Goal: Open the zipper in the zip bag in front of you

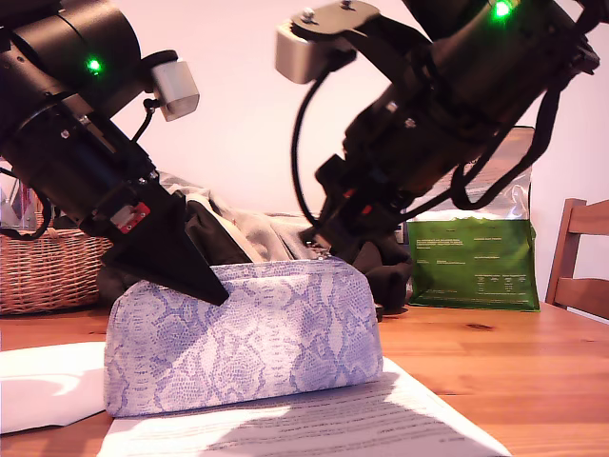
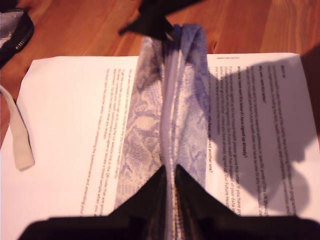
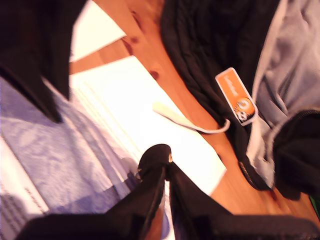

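Note:
The zip bag (image 1: 247,333) stands upright on a printed sheet, its lavender snakeskin ridge on top. My first gripper (image 1: 217,293) comes down at the exterior view's left end and is shut on the ridge (image 2: 170,172), one finger on each side of the zipper (image 2: 170,120). The zipper line looks closed along the length I can see. My second gripper (image 1: 328,249) sits at the bag's other end. There its fingers (image 3: 167,162) are pressed together on the small black pull tab (image 3: 154,155). The bag's side (image 3: 45,165) fills part of that view.
A wicker basket (image 1: 43,271) stands at the exterior view's back left and a green foil bag (image 1: 471,262) at the back right. A wooden chair (image 1: 580,257) is at the right edge. Dark clothing (image 3: 210,60) with an orange tag (image 3: 237,97) lies behind the bag. Paper sheets (image 1: 324,424) cover the wooden table (image 1: 514,371).

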